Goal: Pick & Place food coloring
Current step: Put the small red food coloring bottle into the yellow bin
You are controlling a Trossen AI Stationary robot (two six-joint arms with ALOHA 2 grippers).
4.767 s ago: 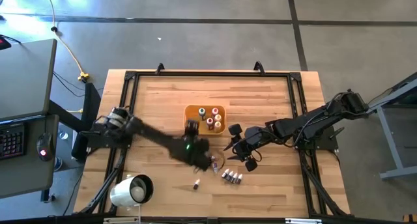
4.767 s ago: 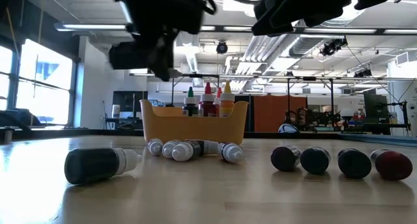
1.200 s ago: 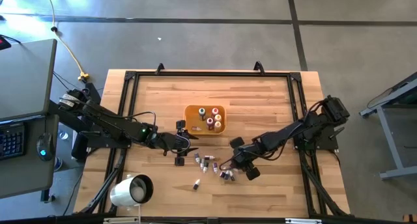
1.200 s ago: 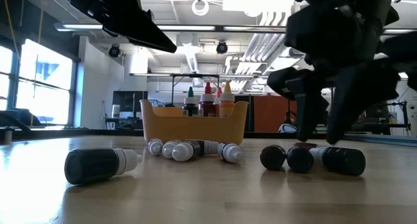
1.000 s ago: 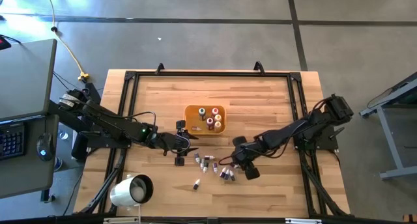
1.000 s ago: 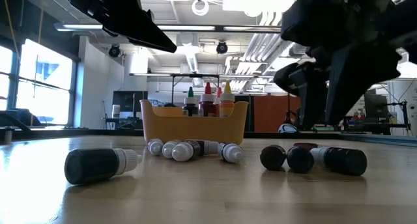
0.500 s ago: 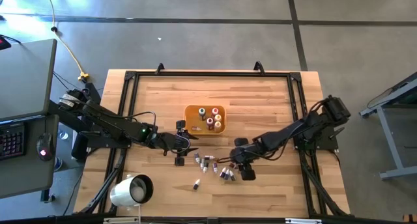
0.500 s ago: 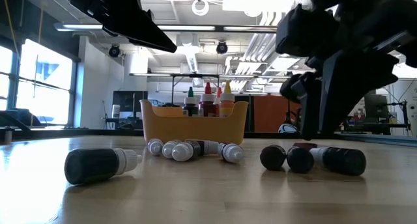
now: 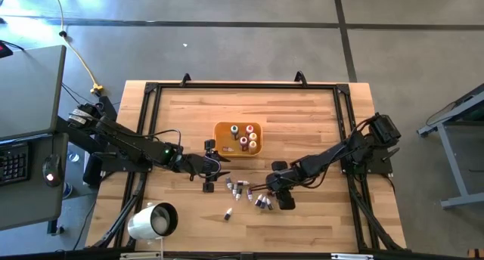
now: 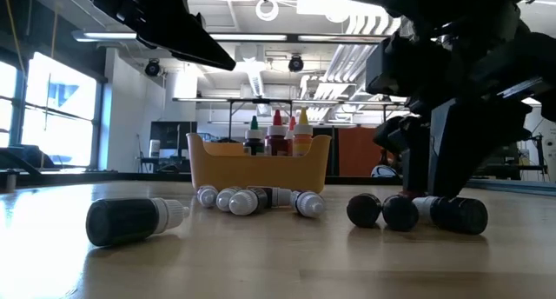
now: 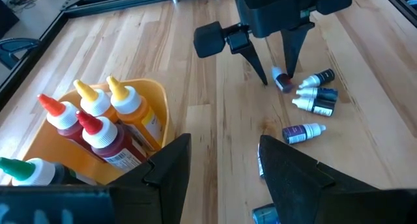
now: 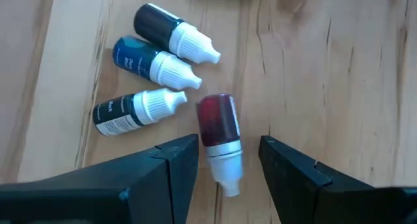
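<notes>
Right wrist view: glossy red bottle (image 12: 218, 122)

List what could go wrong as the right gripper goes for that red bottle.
1. The red bottle lies between the open fingers of the right gripper with its cap toward the wrist; the round body may roll or squirt out as they close.
2. Three dark bottles lie close beside it; a finger could knock them away.
3. The left gripper waits beside the orange tray, near the delivery path.
</notes>
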